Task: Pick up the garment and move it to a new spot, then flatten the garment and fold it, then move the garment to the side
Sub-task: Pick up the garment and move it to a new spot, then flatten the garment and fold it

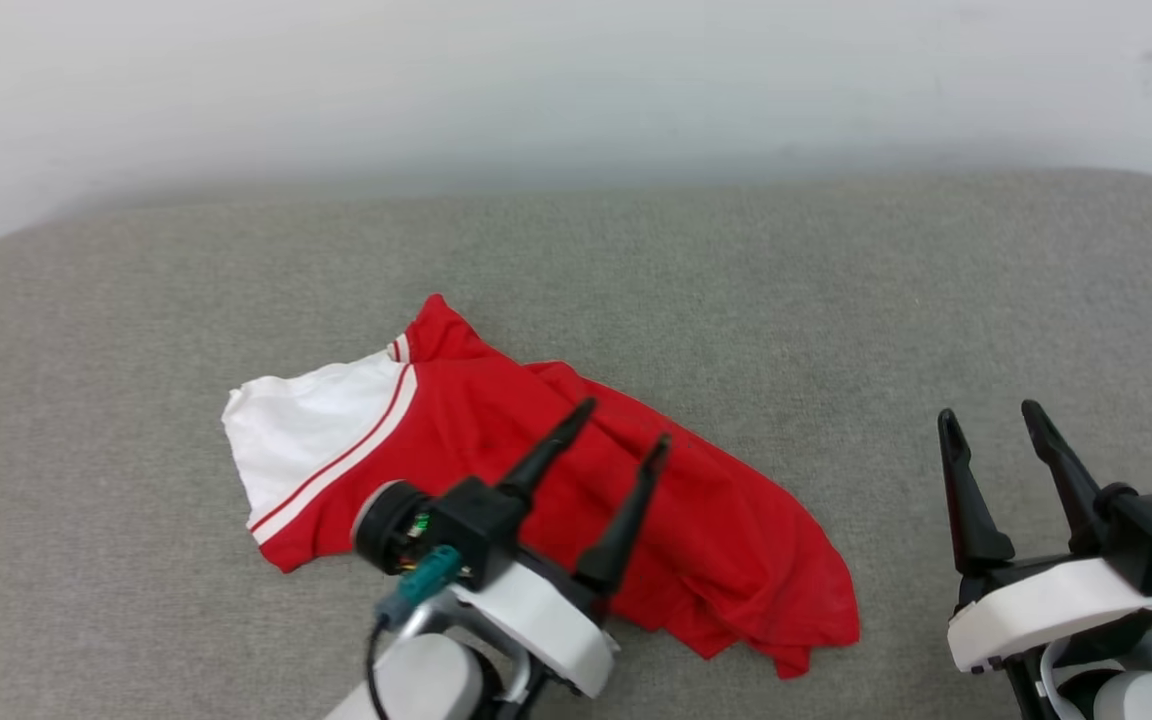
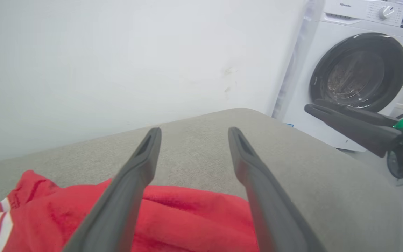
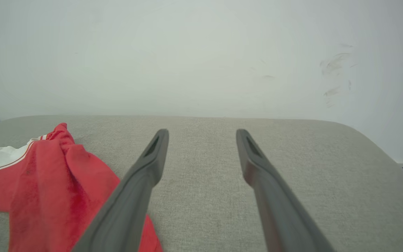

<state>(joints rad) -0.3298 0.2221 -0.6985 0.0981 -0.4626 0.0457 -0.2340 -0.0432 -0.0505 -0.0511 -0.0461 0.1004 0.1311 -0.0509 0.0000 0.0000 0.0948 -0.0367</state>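
My left claw [image 1: 624, 422] hangs spread and empty over the middle of the shirt [image 1: 726, 520], well clear of it. The shirt lies crumpled on the cushion [image 1: 836, 300], white sleeve far-left, hem near-right. My right claw [image 1: 989, 412], also spread, sits beyond the hem.

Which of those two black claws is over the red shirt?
The left gripper: its open fingers reach over the garment. The right gripper stands off to the side, above the grey cushion.
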